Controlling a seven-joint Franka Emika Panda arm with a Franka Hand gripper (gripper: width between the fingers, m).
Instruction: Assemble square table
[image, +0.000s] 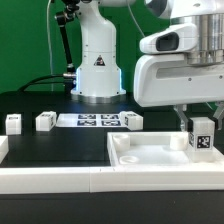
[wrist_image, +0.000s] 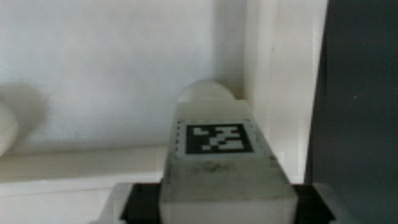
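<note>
The square table's top (image: 150, 156) is a large white tray with a raised rim, lying at the exterior view's right front. My gripper (image: 202, 127) hangs over its right part, shut on a white leg (image: 202, 137) that points down and shows a black-and-white tag. In the wrist view the leg (wrist_image: 215, 135) sits between my two black pads (wrist_image: 153, 200), with the white top (wrist_image: 89, 80) and its rim right beneath it. Three more tagged legs (image: 45, 121) (image: 13, 122) (image: 131, 119) lie on the black table behind.
The marker board (image: 97, 120) lies flat between the loose legs, in front of the arm's white base (image: 97, 65). A long white rail (image: 55, 182) runs along the front edge. Black table surface (wrist_image: 365, 100) shows beside the top's rim.
</note>
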